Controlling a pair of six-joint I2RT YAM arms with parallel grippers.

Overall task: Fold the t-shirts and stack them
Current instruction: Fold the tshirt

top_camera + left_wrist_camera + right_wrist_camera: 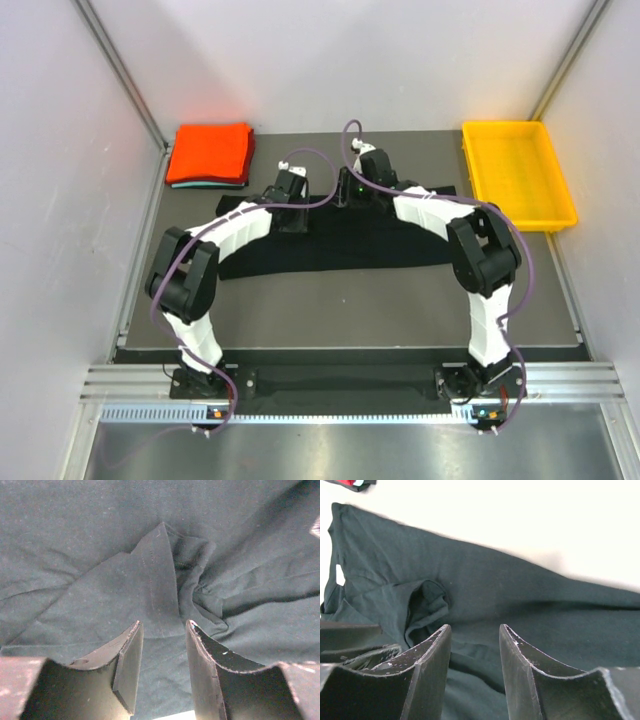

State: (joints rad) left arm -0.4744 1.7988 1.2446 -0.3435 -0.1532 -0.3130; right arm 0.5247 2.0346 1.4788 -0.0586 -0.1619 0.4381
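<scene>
jaws spread on both arms, black shirt lying loose beneath them

jaws first: both pairs stand apart with nothing pinched between them, cloth showing through each gap. the black t-shirt (330, 245) lies across the middle of the worktop (350, 310) as a long band running left to right, which reads as one lengthwise fold done and the crosswise folds not yet made. the left gripper (164, 630) hangs just above a bunched sleeve (200, 585), where a stitched hem flap points up toward a knot of creases; my guess is that pucker needs flattening before any further fold will sit neat. the right gripper (474, 630) hovers close beside it over smoother cloth, the white neck label (340, 575) off to its left, so the two arms crowd the band's far edge near the collar end. further out, the orange-red shirt (210, 152) sits squared at the far left corner on top of the teal shirt (205, 184), of which only an edge shows; that is plainly the stack the black one is bound for. the yellow tray (518, 175) waits at the far right corner, close beside the cloth's right end.
</scene>
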